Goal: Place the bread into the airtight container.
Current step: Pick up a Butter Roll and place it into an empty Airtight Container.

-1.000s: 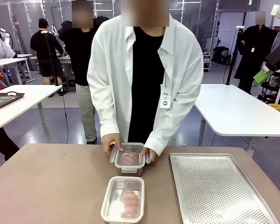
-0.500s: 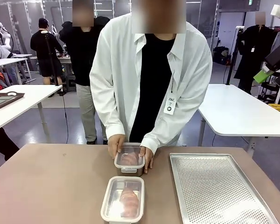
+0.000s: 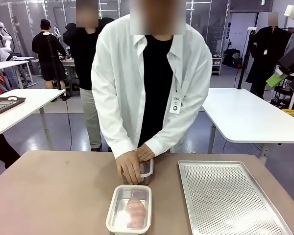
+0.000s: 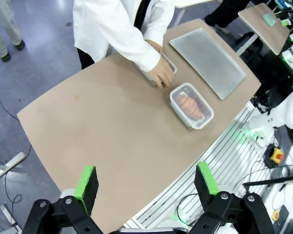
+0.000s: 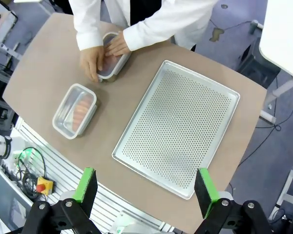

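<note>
Bread (image 3: 134, 210), a long reddish-brown loaf, lies inside a clear lidded container (image 3: 129, 209) near the robot's edge of the brown table (image 3: 54, 196). The container is a rounded rectangle with a pale rim, and light glares off its lid. From the right wrist camera the same loaf (image 5: 79, 113) shows through the clear lid as an orange-brown streak running the box's length.

Just beyond it, toward the person, sits a second container (image 3: 145, 171) of the same kind, with pinkish bread dimly visible inside it. The person's two hands (image 3: 132, 164) press down on its lid, fingers draped over the near side; white shirt sleeves reach to the wrists.

To the robot's right a perforated metal tray (image 3: 225, 196) lies flat, matte silver with a raised rim and rounded corners, well apart from both boxes. The table's left half is bare, smooth brown board with a curved edge.

The left gripper (image 4: 147, 184) hangs high above the table with its green-padded fingers spread wide, nothing between them. The right gripper (image 5: 144, 187) is likewise high up, fingers wide apart and holding nothing.
</note>
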